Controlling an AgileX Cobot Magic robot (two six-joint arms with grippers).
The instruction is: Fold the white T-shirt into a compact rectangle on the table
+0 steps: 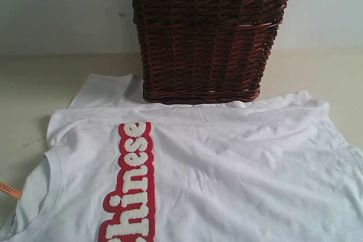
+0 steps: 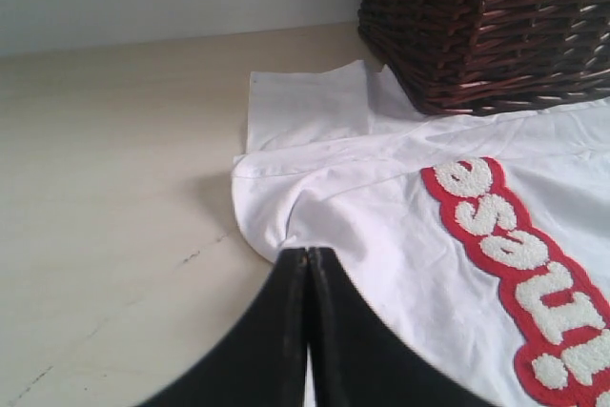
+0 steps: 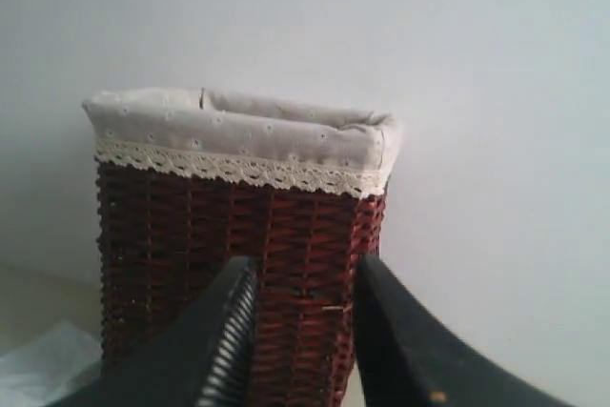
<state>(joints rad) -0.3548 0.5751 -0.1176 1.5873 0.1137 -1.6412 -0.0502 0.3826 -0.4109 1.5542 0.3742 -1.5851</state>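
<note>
Pressed tightly together, the black fingers of the left gripper [image 2: 307,264] are seen well above the near edge of the white T-shirt [image 1: 238,179]; whether any cloth is pinched between them cannot be told. The right gripper [image 3: 305,264] is held with its jaws apart and nothing between them, pointed at the basket.

The white T-shirt is spread front-up and unfolded over the near part of the cream table [image 1: 34,89], lightly wrinkled. Fuzzy white lettering outlined in thick red [image 1: 133,185] runs along its left half. A small orange tag [image 1: 8,189] is seen at the left edge, beside the neckline. One short sleeve [image 1: 108,90] is laid flat on the table, just left of the basket's foot.

Behind the shirt, touching its far edge, a dark brown wicker basket [image 1: 207,32] is set upright. Its rim is covered by a pale fabric liner [image 3: 238,126] trimmed with lace. A plain pale wall [image 1: 57,4] is seen beyond.
</note>
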